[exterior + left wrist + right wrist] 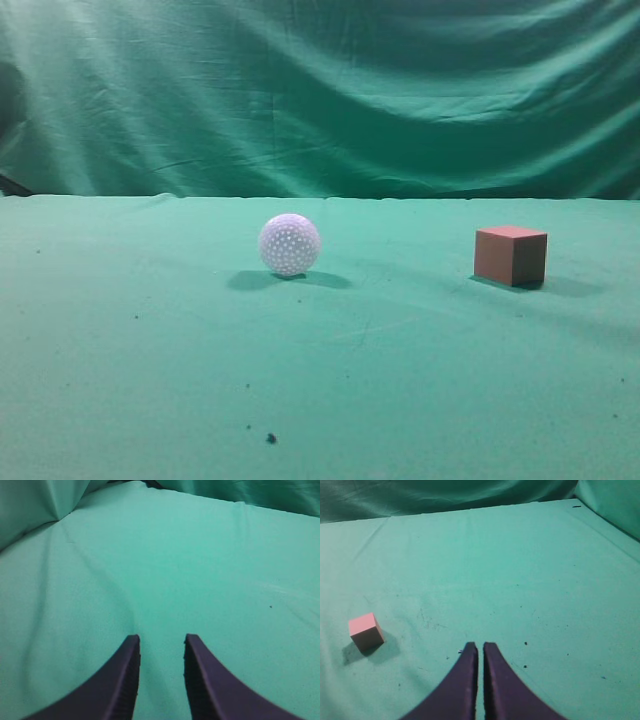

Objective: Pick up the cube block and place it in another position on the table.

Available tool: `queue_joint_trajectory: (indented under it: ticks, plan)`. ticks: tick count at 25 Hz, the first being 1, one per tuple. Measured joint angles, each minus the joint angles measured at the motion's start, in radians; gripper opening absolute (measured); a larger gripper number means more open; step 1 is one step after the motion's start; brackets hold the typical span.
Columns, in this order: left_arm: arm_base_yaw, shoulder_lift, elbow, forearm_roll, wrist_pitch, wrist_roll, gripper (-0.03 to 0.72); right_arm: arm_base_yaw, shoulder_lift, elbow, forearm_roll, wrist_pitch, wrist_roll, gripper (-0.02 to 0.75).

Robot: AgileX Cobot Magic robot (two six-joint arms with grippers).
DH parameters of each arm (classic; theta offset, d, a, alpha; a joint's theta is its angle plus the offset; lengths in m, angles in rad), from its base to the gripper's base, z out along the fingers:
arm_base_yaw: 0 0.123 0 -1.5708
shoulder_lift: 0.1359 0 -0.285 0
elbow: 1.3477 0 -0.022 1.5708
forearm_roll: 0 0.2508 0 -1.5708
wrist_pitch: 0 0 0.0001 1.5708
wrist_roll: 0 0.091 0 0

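reddish cube block (511, 255), pincer bases cropped

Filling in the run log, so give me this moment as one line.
cube block: on table, untouched | ball: left of it, apart | left gripper: open, empty | right gripper: shut, empty

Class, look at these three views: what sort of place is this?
Probably a robot test bench: a table under green cloth, a wrinkled green curtain behind, and only a cube and ball set out.

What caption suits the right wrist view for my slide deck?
Right gripper, nearly closed and empty, above the table, with the cube block off to its left.
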State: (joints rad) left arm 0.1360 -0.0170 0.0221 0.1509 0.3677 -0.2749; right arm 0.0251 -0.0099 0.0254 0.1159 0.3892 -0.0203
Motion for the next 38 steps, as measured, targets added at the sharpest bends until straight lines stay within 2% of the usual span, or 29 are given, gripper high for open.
queue_joint_trajectory:
  ticks: [18,22,27,30,35,38]
  plan:
    - [0.0,0.0,0.0,0.0,0.0,0.0,0.235,0.0,0.0,0.0,0.002,-0.02,-0.002,0.0]
    - [0.0,0.0,0.0,0.0,0.0,0.0,0.235,0.0,0.0,0.0,0.11,-0.242,0.025,0.0]
    - [0.0,0.0,0.0,0.0,0.0,0.0,0.235,0.0,0.0,-0.004,0.146,-0.599,0.03,0.0]
    - [0.0,0.0,0.0,0.0,0.0,0.0,0.235,0.0,0.015,-0.093,0.15,-0.515,0.009,0.0]
    - [0.0,0.0,0.0,0.0,0.0,0.0,0.235,0.0,0.23,-0.328,0.154,-0.122,0.002,0.0]
    - [0.0,0.0,0.0,0.0,0.0,0.0,0.235,0.0,0.37,-0.384,0.156,-0.027,-0.001,0.0]
